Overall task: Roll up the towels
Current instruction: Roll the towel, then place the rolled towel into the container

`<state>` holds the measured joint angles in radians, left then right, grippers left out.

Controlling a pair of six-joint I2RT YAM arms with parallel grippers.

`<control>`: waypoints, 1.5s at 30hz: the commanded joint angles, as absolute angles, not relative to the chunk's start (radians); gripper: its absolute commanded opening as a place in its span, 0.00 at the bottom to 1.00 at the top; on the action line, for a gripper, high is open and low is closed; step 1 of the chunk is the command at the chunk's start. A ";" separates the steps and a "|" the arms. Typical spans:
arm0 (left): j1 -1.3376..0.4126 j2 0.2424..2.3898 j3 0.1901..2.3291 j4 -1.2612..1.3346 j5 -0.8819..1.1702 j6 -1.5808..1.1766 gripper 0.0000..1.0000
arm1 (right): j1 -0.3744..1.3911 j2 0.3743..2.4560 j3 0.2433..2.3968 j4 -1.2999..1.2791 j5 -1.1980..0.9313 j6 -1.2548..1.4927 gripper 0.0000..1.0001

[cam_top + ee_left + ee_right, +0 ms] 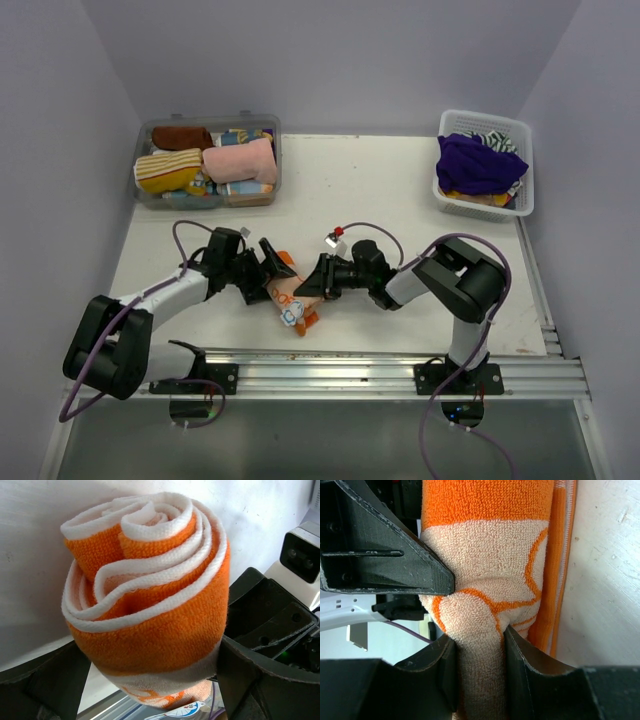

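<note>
White table (380,190) carries a clear bin (278,160) (far left), white basket (480,208), orange towel (290,298)

Robotics lab test cell, by the looks: bare lilac walls (330,60) boxing in a white table (400,190), left arm (165,290) & right arm (465,280) bolted to an alu rail (330,362) at 6 o'clock, clear bin (278,165) at 11, white basket (485,117) at 1.

left gripper (272,272) and right gripper (308,283) seemingly box in the towel (291,310).
</note>
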<state>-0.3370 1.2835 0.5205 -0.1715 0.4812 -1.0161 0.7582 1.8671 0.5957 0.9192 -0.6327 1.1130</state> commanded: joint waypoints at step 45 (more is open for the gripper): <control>-0.405 1.247 0.667 -0.231 0.410 -1.131 0.33 | 0.744 0.986 0.727 -0.353 0.184 0.583 0.90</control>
<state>-0.4191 1.3010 0.5564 -0.1688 0.4236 -1.1801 0.7448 0.9913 0.7040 -0.2203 0.0753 0.6300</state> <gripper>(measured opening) 0.495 0.895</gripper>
